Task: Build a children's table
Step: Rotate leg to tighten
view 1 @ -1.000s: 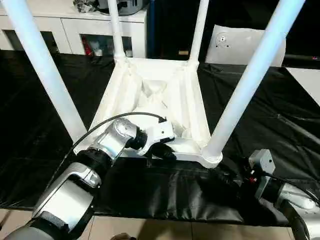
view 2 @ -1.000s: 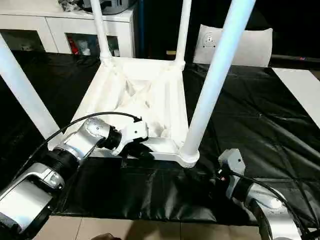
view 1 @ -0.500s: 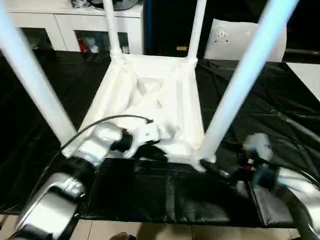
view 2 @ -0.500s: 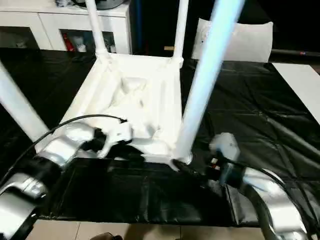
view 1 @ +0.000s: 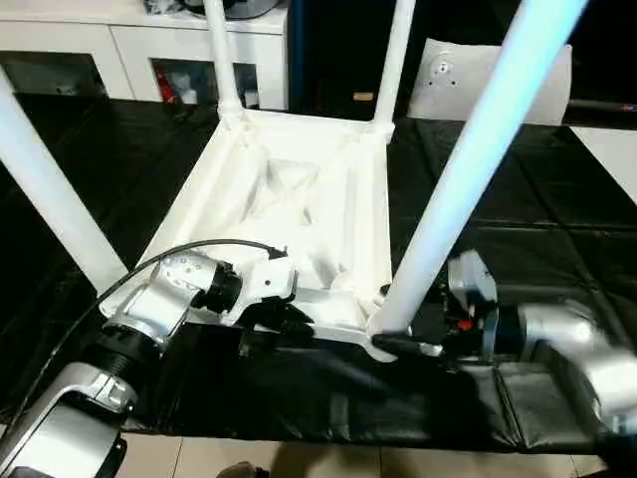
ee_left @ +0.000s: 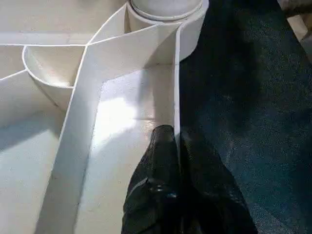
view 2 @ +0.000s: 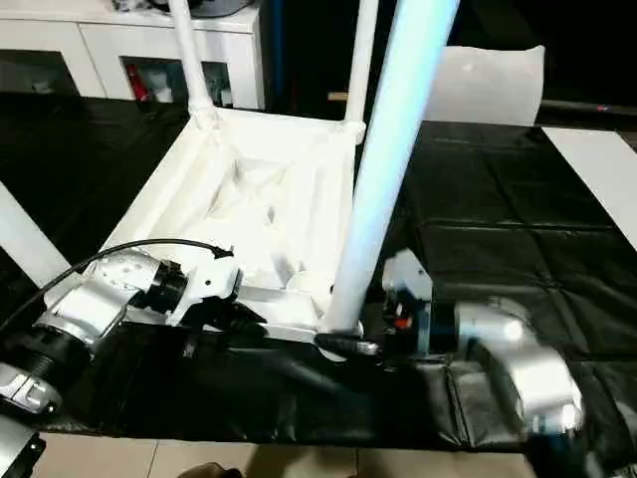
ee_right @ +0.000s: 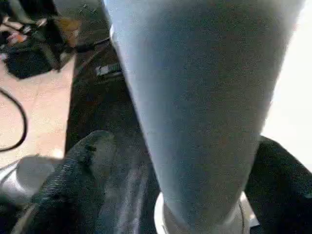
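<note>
Now left pincer (ee_left: 178,146) pinches tabletop (view 1: 299,189) rim, near edge.

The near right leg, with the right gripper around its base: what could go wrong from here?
1. The right gripper has its fingers either side of the near right leg at the socket; a sideways pull there might tilt the tall leg or loosen it.
2. The left gripper is shut on the thin rim of the tabletop; it may slip off.
3. The table lies on a wrinkled black sheet and could slide.
</note>
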Robot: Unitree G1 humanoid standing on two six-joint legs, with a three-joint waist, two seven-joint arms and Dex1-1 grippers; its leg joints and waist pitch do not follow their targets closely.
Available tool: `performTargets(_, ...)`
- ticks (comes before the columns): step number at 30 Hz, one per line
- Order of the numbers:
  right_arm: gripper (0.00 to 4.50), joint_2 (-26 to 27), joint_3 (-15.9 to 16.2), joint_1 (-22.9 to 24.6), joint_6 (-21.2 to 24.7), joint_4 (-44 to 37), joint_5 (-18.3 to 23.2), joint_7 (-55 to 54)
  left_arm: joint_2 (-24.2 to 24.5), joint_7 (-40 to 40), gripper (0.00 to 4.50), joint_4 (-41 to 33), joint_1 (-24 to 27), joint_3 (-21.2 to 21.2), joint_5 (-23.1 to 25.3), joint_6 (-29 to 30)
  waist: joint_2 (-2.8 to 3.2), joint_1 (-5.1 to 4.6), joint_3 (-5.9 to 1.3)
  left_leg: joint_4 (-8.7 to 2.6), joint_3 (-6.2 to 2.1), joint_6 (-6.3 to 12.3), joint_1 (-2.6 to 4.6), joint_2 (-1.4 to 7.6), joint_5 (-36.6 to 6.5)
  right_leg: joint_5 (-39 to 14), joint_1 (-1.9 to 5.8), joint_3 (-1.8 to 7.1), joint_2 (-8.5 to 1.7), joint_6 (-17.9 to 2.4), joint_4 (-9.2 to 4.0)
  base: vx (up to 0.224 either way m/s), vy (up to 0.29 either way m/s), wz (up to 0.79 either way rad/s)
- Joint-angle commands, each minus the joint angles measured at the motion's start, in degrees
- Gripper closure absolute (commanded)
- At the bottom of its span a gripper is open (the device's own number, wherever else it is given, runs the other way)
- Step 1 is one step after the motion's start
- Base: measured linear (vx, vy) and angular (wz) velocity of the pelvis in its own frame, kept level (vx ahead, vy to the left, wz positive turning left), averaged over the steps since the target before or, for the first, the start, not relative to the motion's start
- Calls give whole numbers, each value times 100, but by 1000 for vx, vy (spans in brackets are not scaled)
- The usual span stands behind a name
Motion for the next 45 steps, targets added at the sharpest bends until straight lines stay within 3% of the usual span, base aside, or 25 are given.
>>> performTargets(1, 94, -74, 187, -38, 43, 101, -27, 319, 221, -4, 450, 89, 0, -115, 281, 87, -41, 65, -343, -377, -174, 633, 142, 506, -398, 943, 159, 235, -544, -1761, -321, 0, 0, 0)
performTargets(5, 124, -115, 326, -214, -82, 448, -206, 482, 276, -65, 450, 89, -20, -156, 313, 70, -51, 79, -358, -357, -171, 703, 137, 498, -272, 1096, 159, 213, -538, -1799, -293, 0, 0, 0)
performTargets(14, 201, 109, 515, -583, -379, 1187, -452, 662, 333, -19, 450, 79, -35, -179, 409, 83, -61, 100, -363, -359, -160, 638, 138, 498, -339, 960, 153, 204, -525, -1856, -286, 0, 0, 0)
performTargets(18, 230, 254, 494, -579, -382, 1232, -374, 634, 260, 266, 450, 171, -61, -102, 437, 213, -65, 106, -344, -366, -153, 590, 139, 499, -466, 737, 146, 218, -533, -1832, -313, 0, 0, 0)
performTargets(23, 244, 411, 387, -402, -257, 1070, -199, 499, 144, 511, 450, 46, 12, 105, 253, 658, -51, 115, -305, -411, -163, 306, 164, 502, -936, -141, 121, 250, -549, -1738, -402, 0, 0, 0)
performTargets(25, 245, 578, 317, -289, -265, 1006, -198, 196, 73, 662, 450, -54, 77, 222, 143, 893, -23, 103, -302, -431, -167, 247, 165, 508, -954, -160, 107, 257, -542, -1727, -395, 0, 0, 0)
performTargets(27, 246, 857, 255, -212, -327, 1004, -377, -413, -49, 907, 450, -224, 171, 302, 82, 1205, -41, 88, -299, -450, -179, 209, 168, 506, -1008, -173, 103, 255, -530, -1709, -405, 0, 0, 0)
performTargets(28, 248, 922, 250, -207, -344, 1016, -445, -574, -79, 960, 450, -263, 191, 317, 69, 1267, -6, 69, -299, -459, -184, 164, 171, 512, -1028, -169, 99, 259, -535, -1717, -390, 0, 0, 0)
performTargets(30, 248, 1453, 107, -244, -266, 1170, -825, -1772, -374, 1456, 450, -495, 290, 414, 57, 1664, -19, -27, -266, -503, -204, -8, 130, 478, -1262, -640, 107, 247, -525, -1615, -428, 0, 0, 0)
performTargets(31, 249, 1733, -8, -297, -67, 1242, -854, -2268, -563, 1717, 450, -551, 305, 432, 81, 1820, 0, -70, -248, -517, -219, -142, 146, 465, -1508, -1086, 80, 245, -531, -1538, -467, 0, 0, 0)
performTargets(34, 252, 2098, -87, -386, 47, 1324, -898, -2801, -880, 2137, 450, -518, 267, 514, 98, 2007, -15, -135, -227, -508, -234, -354, 215, 459, -2003, -2000, 2, 277, -554, -1286, -570, 0, 0, 0)
performTargets(36, 252, 2307, -121, -439, 102, 1368, -940, -3119, -1049, 2354, 450, -495, 225, 569, 123, 2103, 1, -131, -236, -512, -236, -376, 234, 468, -2057, -2014, -31, 297, -550, -1230, -587, 0, 0, 0)
performTargets(40, 253, 3026, -127, -679, 298, 1492, -1035, -3991, -1514, 2965, 450, -394, 22, 612, 249, 2248, 15, -123, -247, -549, -233, -361, 211, 461, -1921, -1570, -22, 297, -518, -1177, -567, 0, 0, 0)
performTargets(45, 253, 3109, -158, -624, 419, 1357, -1194, -4174, -1403, 2928, 450, -428, 28, 477, 469, 2183, 6, -107, -262, -553, -207, -235, 187, 463, -1648, -1058, 9, 304, -514, -1168, -552, 0, 0, 0)
